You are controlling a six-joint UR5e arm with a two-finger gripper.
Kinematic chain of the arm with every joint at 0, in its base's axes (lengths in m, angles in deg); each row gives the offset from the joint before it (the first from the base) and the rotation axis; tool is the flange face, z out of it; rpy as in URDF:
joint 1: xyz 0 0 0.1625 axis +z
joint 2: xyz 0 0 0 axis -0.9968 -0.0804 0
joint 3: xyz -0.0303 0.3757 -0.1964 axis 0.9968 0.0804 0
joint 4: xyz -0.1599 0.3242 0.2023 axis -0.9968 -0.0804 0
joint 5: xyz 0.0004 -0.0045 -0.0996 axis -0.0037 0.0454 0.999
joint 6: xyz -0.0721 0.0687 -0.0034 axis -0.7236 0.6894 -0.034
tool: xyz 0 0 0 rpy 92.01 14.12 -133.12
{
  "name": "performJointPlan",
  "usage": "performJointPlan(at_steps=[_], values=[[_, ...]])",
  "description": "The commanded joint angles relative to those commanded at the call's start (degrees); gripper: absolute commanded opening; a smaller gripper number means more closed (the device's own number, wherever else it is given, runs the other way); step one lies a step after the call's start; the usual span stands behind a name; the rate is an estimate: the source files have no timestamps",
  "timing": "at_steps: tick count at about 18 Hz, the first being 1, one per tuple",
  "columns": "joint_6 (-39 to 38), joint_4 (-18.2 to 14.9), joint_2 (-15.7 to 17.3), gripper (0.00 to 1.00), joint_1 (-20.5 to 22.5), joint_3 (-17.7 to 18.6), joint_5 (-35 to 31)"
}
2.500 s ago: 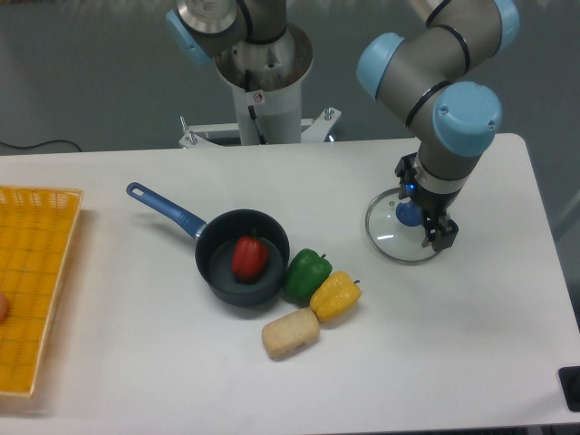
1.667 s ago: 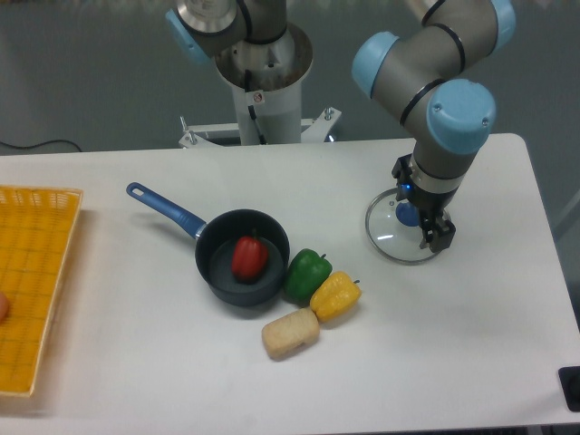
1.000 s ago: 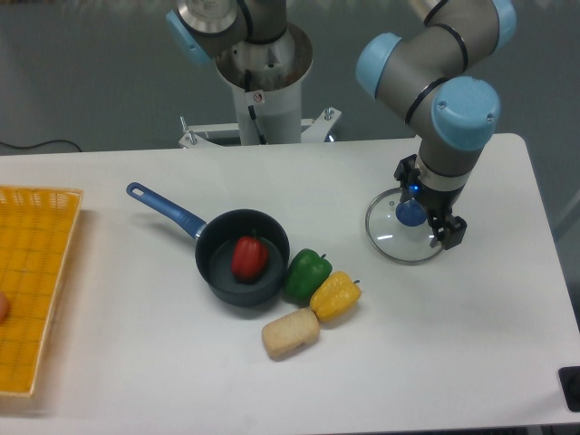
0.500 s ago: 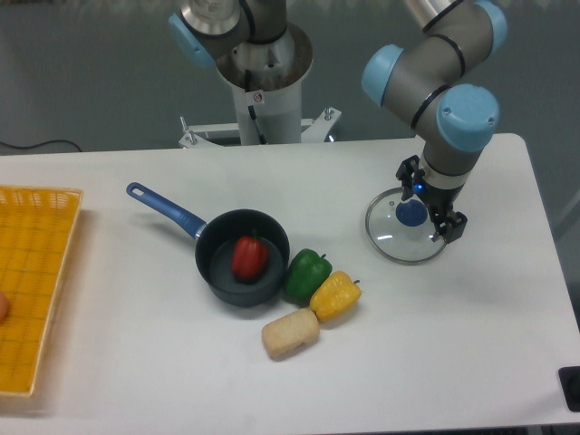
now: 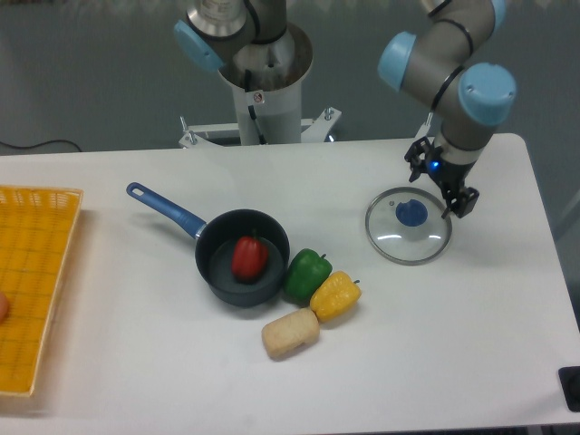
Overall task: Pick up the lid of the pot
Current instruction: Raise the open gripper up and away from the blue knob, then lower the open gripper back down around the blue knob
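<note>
Watching the gripper [image 5: 439,181], spread wide, one o'clock from the knob [image 5: 411,213]; closing off-centre, I could tip the lid [image 5: 397,246].

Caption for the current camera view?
Open gripper near the blue-knobbed glass lid; black pan holding a red pepper.

Single camera: above table [image 5: 136,362], angled down, middling distance.

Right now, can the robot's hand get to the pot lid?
Probably yes. The hand is open close to the glass pot lid in this view, and nothing seems to block its way to the blue knob. I can't tell how high it hangs.
</note>
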State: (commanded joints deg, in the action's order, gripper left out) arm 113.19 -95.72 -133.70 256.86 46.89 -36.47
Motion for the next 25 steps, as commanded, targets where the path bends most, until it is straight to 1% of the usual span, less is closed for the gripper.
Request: performJointPlan(at_steps=[4, 10, 12, 20, 25], values=[[-10.37, -0.09, 0.97, 1.00, -0.96, 0.00, -0.09], [-26.37, 0.17, 0.71, 1.00, -3.43, 0.18, 0.00], [-30.77, 1.40, 0.44, 1.00, -4.30, 0.18, 0.00], [-38.69, 5.53, -1.76, 1.00, -5.89, 0.70, -0.09], [-42.03, 5.98, -2.46, 1.00, -6.94, 1.32, -0.09]])
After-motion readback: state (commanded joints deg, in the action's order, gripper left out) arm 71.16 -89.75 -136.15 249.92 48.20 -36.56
